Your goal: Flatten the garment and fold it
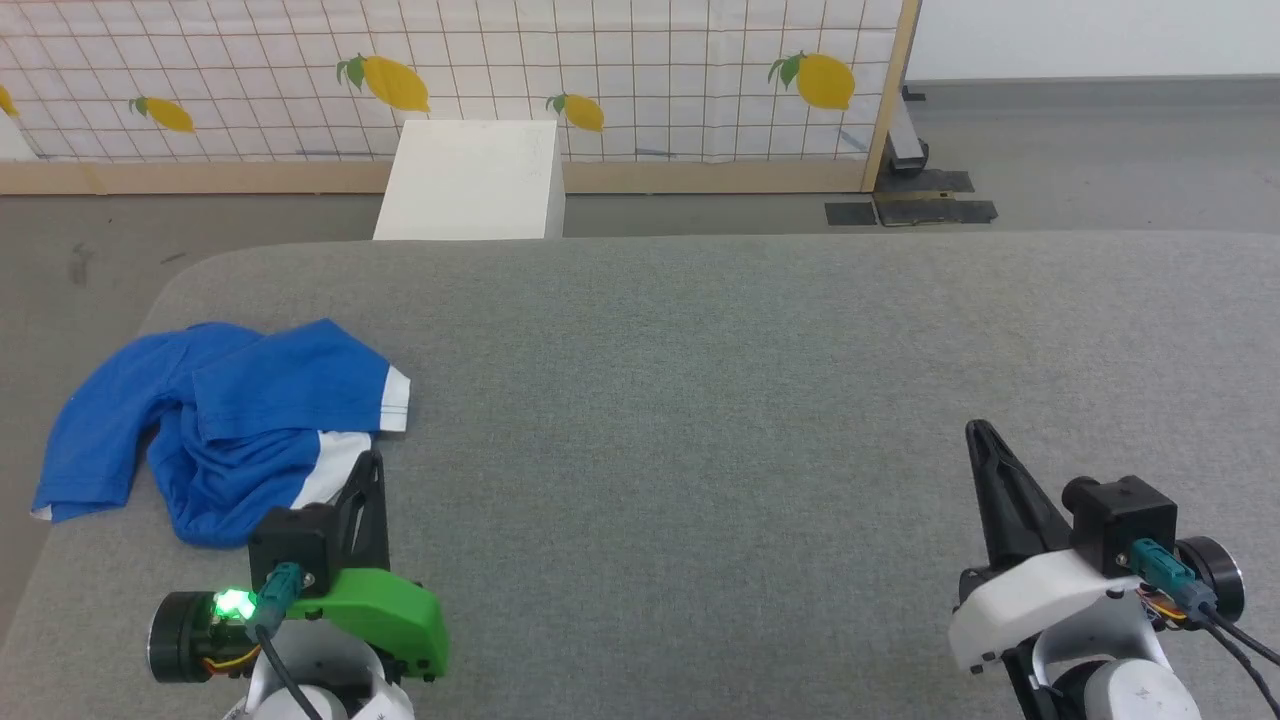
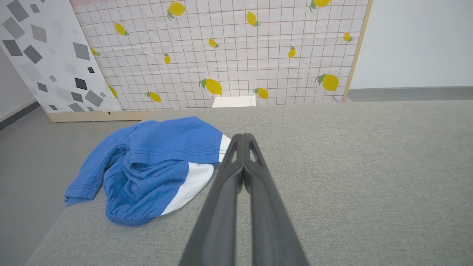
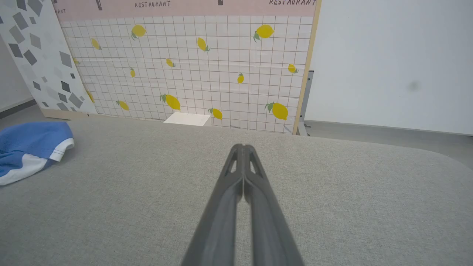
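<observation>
A royal-blue garment (image 1: 230,420) was seen crumpled at the left end of the grey desk (image 1: 700,400). It was bunched in folds, with one leg laid over the rest, white hem trim and a white side panel turned toward the right, and its left side reaching the desk's edge. The left pincer (image 1: 373,460) was held just beside the white panel, its dark fingers pressed together on nothing. A white box (image 1: 470,180) was stood on the floor beyond the desk, against a lemon-patterned screen (image 1: 650,70). The right pincer (image 1: 980,435) was held well apart from the garment over bare desk, fingers likewise together.
</observation>
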`<state>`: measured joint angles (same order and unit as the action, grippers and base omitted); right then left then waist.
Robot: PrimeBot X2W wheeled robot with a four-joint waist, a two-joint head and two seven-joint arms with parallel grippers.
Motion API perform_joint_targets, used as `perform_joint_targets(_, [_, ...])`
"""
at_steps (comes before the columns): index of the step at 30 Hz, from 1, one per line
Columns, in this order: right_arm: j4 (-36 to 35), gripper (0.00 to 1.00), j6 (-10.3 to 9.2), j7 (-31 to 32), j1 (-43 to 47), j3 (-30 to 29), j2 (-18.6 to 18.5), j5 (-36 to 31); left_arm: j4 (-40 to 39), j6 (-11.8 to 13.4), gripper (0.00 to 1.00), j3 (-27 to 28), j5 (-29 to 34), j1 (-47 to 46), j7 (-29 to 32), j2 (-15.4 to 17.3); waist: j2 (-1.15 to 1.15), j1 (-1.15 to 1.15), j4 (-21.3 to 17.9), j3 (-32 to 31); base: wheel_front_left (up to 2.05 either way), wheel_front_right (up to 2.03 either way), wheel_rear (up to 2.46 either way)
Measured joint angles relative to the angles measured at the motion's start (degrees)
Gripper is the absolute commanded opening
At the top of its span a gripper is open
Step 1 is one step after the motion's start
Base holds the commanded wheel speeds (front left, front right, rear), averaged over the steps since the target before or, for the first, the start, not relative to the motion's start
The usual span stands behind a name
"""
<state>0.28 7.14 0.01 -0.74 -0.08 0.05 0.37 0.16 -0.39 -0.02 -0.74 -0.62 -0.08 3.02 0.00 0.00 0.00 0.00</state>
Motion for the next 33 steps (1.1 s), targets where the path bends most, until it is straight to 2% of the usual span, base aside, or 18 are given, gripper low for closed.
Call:
perform_joint_targets(6, [0.0, 0.0, -0.01, 0.0, 0.0, -0.01, 0.0, 0.0, 0.0, 0.0, 0.0, -0.01, 0.0, 0.0, 0.0, 0.0, 0.0, 0.0, 0.0, 0.0, 0.0, 0.0, 0.0])
perform_joint_targets(7, [0.0, 1.0, 0.0, -0.01, 0.0, 0.01, 0.0, 0.0, 0.0, 0.0, 1.0, -0.01, 0.0, 0.0, 0.0, 0.0, 0.0, 0.0, 0.0, 0.0, 0.0, 0.0, 0.0])
perform_joint_targets(33, [2.1, 1.0, -0.07, -2.07, -0.01, -0.32, 0.0, 1.46, 2.22, -0.05, 1.0, -0.22, -1.4, -0.02, -2.04, 0.01, 0.0, 0.0, -0.15, 0.17, 0.0, 0.0, 0.0])
